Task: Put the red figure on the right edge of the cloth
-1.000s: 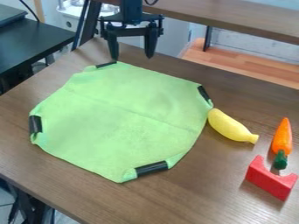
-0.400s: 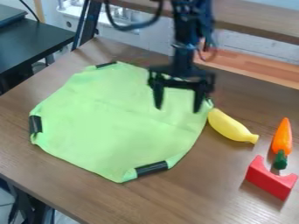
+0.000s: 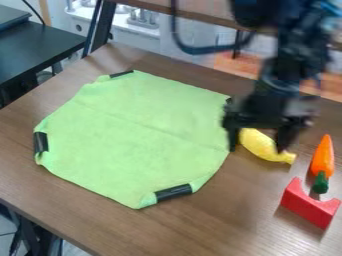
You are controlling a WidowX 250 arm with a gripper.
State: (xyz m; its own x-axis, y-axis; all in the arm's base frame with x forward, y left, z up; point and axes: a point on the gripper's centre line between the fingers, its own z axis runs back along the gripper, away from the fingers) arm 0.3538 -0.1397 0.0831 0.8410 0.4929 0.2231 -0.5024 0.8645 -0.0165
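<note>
Gripper (image 3: 256, 149) is spread open, empty, near the banana (image 3: 262, 146); red block (image 3: 308, 207) lies by the carrot's (image 3: 322, 156) green end — likely light, rigid, a bit slick — best pinched across its notched middle.

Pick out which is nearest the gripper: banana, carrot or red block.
The yellow banana: the gripper hangs right at it, partly hiding it, while the carrot and red block lie farther right.

Prob. a robotics lab, given the robot arm (image 3: 277, 75) w/ looped cable (image 3: 194, 51) over a wood-look surface (image 3: 234, 215), cloth (image 3: 133, 135) w/ blk tape (image 3: 174, 193) at corners, & blk desk (image 3: 40, 47) alongside.
</note>
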